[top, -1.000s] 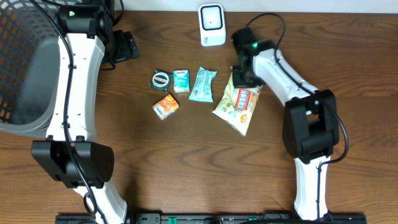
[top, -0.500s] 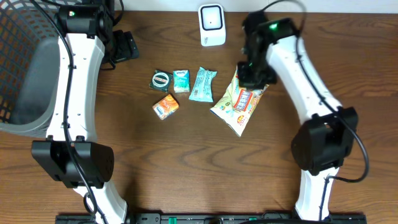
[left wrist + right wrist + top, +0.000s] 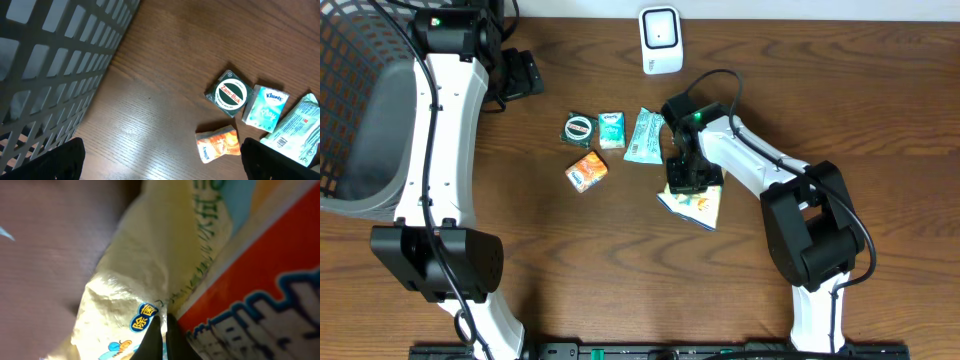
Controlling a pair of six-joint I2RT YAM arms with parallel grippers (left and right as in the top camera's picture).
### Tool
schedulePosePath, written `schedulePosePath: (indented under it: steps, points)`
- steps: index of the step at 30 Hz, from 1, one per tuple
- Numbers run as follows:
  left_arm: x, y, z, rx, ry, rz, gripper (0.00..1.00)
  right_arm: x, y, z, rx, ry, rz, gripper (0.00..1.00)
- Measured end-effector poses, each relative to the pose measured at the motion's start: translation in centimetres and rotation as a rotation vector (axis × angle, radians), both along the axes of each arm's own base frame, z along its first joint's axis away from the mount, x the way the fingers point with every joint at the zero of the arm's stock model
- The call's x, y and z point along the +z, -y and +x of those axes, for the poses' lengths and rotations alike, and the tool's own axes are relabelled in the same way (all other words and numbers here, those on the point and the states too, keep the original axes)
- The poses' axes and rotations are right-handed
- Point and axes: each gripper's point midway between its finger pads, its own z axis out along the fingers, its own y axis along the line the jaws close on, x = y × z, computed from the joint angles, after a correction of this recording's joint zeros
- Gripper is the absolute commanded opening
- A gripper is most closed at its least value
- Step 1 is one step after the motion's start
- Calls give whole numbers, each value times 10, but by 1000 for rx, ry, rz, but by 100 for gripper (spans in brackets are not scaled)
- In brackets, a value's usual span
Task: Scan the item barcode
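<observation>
Bag of sanitizing wipes: on the bench, right of centre, partly under the right arm; glossy crinkled film, cream with an orange-red panel and a small blue oval badge; most of the print is too blurred to read.
Right gripper (image 3: 161, 330): closed, pinching a fold of the bag's film.
Open room: bare bench (image 3: 620, 280) on the near side and to the right of the bag.
Wipes pack (image 3: 645, 136): teal soft pack, close on the bag's far-left side.
Kleenex pack (image 3: 266, 106): pale teal, beside the Zam-Buk tin (image 3: 229, 93), a dark square tin with a round label.
Orange sachet (image 3: 218, 144): near side of the tin, apart from it.
Scanner (image 3: 661, 40): white, at the far edge.
Left gripper (image 3: 517, 74): spread wide, far left.
Basket (image 3: 350, 60): grey mesh, at the left edge.
</observation>
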Motion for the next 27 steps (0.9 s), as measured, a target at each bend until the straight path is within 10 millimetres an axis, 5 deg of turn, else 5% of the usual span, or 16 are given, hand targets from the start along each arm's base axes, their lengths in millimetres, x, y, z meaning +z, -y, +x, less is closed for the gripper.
schedulePosePath:
  steps: [5, 11, 15, 20, 27]
  points:
    - [0, 0, 0, 0, 0, 0, 98, 26, 18, -12, -9, -73, -96, 1]
    - [0, 0, 0, 0, 0, 0, 98, 86, 42, 43, -50, 150, -184, 4]
    - [0, 0, 0, 0, 0, 0, 98, 100, 58, 56, -86, 207, -204, 1]
    - [0, 0, 0, 0, 0, 0, 98, 83, 65, 66, -122, 232, -196, 2]
    - [0, 0, 0, 0, 0, 0, 98, 14, 59, 62, -147, 247, -113, 3]
